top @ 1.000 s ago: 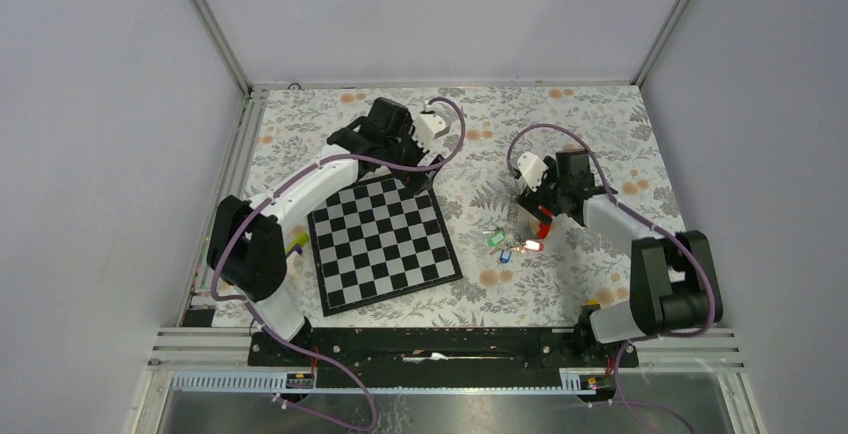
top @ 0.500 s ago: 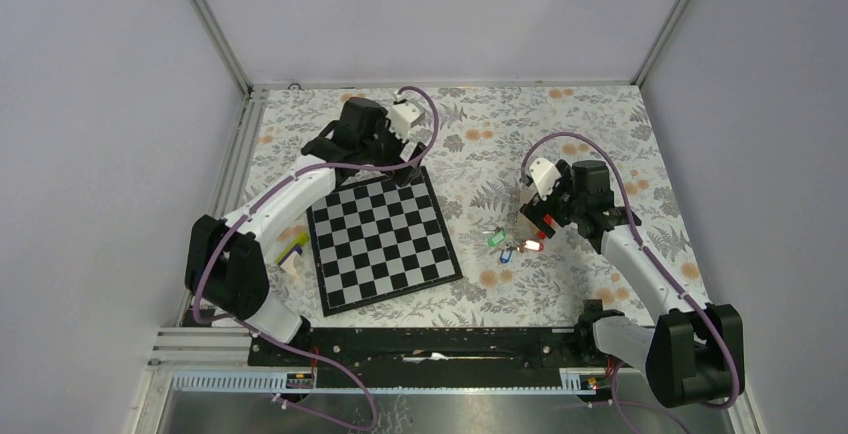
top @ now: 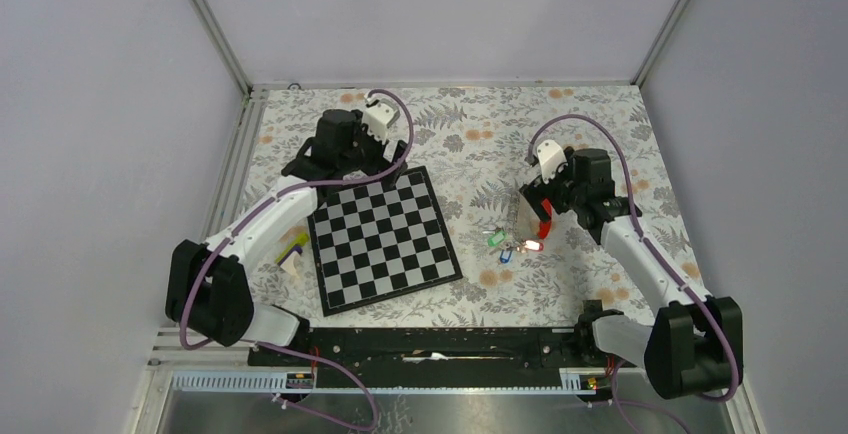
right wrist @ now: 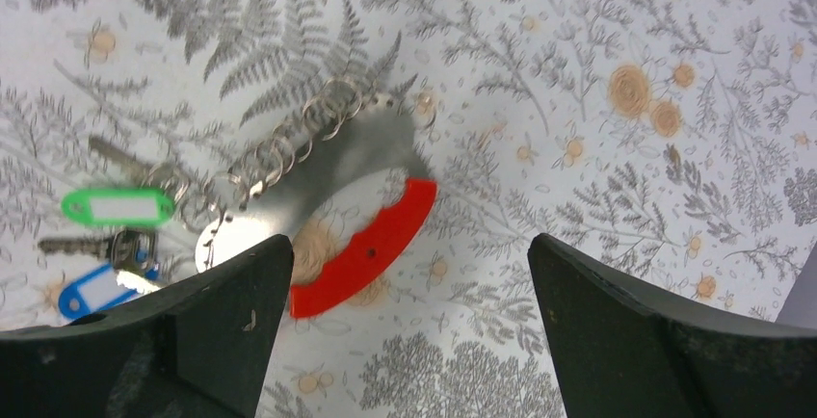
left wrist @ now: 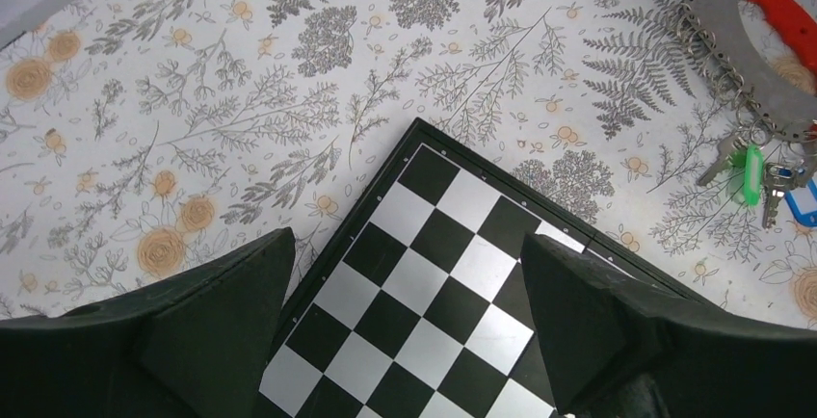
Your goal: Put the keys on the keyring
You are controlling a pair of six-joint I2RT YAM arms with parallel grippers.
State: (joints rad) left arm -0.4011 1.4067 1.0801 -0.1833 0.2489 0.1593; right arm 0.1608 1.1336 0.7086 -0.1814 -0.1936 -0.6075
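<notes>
Left gripper (left wrist: 405,240) shifted left, three keys (top: 497,239), one keyring (right wrist: 366,245)

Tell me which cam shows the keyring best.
Right wrist: the keyring lies whole near mid-frame, red arc and grey plate both sharp and mostly unobstructed. Left wrist catches it in the top-right corner, cropped by the frame edge. Top external shows only a tiny red-and-grey spot.

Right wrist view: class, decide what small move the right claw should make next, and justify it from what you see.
Probably lower the right claw onto the red part of the keyring and close. The claw hangs open right above it, the keyring lies flat, and the keys lie at its other end.
</notes>
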